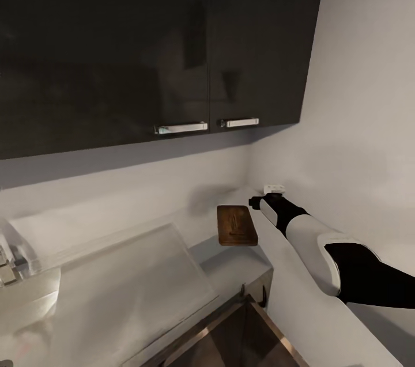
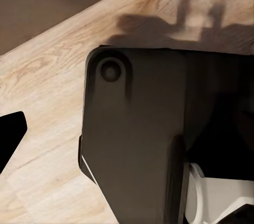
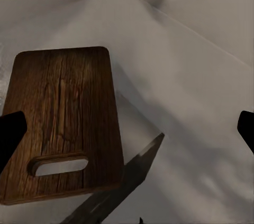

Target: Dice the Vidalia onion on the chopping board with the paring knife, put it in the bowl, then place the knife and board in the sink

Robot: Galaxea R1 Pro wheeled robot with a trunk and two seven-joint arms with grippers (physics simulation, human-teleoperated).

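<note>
The dark brown chopping board lies on the grey countertop near the corner of the walls, its handle slot toward my right arm. The paring knife is out of view. My right gripper hovers open near the board, nothing between its fingers; in the head view the right gripper sits right of the board. The sink shows its steel drainer side at left. The onion and the bowl are out of view. My left gripper's fingertip hangs over the floor.
Dark wall cabinets with chrome handles hang above the counter. The chrome tap stands at the far left. White walls close the corner behind and right of the board. Dark lower cabinets front the counter. The left wrist view shows wooden floor and my dark base.
</note>
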